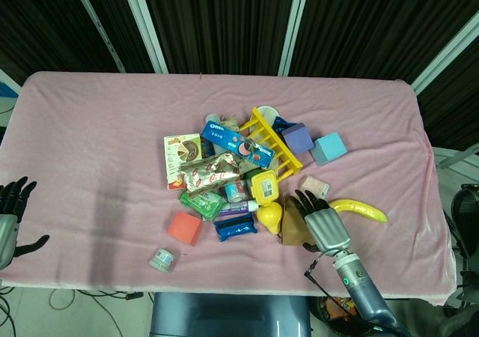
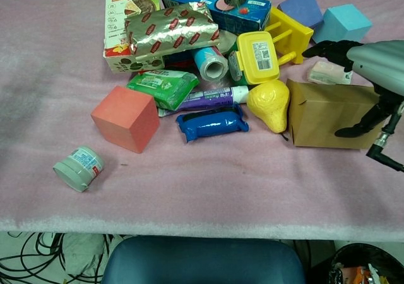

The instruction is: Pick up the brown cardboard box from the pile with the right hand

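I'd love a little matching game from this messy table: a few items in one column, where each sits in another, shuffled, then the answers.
Things:
1. brown cardboard box
2. yellow plastic pear
3. coral foam cube
4. small round white jar

Places:
A. alone near the front edge, on its side
B. under the robot's right hand
C. left of the blue wrapped packet
D. just left of the brown box

Pairs: 1-B, 2-D, 3-C, 4-A
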